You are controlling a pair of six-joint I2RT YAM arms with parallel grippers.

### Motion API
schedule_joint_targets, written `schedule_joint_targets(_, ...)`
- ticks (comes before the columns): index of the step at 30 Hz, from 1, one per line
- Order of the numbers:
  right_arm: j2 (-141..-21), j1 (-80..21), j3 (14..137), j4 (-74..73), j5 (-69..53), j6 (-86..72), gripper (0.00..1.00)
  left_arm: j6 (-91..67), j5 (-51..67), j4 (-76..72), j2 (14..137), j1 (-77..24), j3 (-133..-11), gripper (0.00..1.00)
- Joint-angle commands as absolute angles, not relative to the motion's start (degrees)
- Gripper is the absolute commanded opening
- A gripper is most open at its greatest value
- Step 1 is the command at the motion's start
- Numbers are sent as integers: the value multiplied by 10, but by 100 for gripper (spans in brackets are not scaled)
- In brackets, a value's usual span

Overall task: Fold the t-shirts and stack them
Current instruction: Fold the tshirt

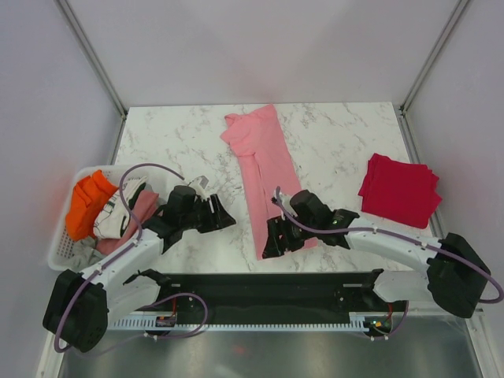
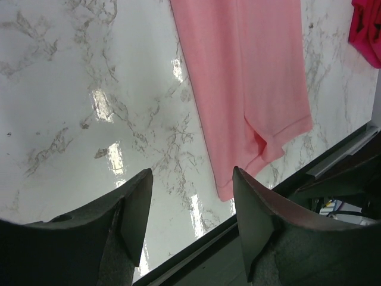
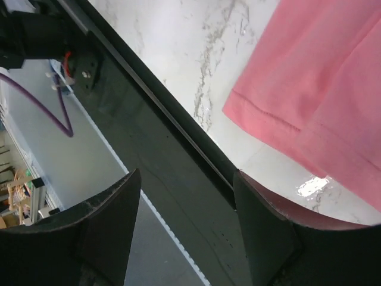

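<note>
The right claw [image 3: 187, 179] is hovering open and empty just beside the near hem of the pink shirt [image 1: 266, 177]. The left claw [image 2: 190, 185], equally open and empty, is hovering over tabletop [image 1: 169, 142] with that hem to its right. Both are likely poised to fold the strip crosswise. The folded red shirt [image 1: 399, 190] is lying well right of the right claw.

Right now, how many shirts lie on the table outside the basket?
2. The pink t-shirt stretches long in the middle; the red t-shirt sits folded at the right. Others may hide in the basket.
</note>
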State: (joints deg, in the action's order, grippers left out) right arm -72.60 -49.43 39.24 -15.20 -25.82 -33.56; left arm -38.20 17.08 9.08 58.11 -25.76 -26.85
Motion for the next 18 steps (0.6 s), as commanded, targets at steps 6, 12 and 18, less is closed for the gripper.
schedule_joint_targets(6, -654, -409, 430, -242, -76, -317, 53, -441, 174, 45, 592, -338, -271, 64)
schedule_joint_targets(12, -706, -393, 408, -233, -72, -291, 37, -518, 152, 12, 634, -412, -261, 57)
schedule_joint_targets(18, -737, -393, 384, -191, -83, -280, 31, -549, 132, 3, 674, -453, -269, 54)
